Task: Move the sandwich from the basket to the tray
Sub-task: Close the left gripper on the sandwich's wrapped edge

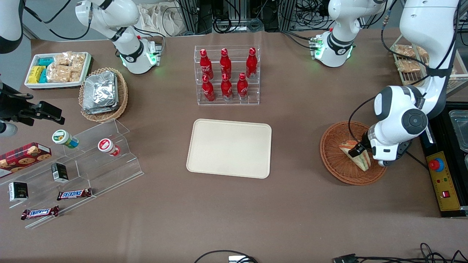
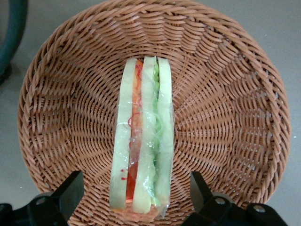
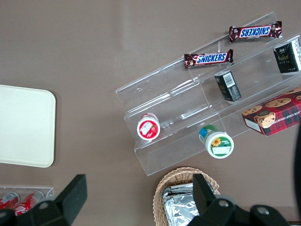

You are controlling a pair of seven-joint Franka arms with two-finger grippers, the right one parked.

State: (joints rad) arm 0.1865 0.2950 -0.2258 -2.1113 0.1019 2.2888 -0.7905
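You see the sandwich (image 2: pixel 142 141) lying in the basket (image 2: pixel 244 117), unlifted; the pincer (image 2: pixel 136 190) hangs spread astride it, fingers apart from the bread. Grasp, carry and release onto the tray (image 1: pixel 229 148) remain.

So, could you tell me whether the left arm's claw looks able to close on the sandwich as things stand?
Probably yes. The claw hangs open just above the basket, one finger on each side of the sandwich. The sandwich lies alone in the basket, and nothing covers it or sits between it and the fingers.
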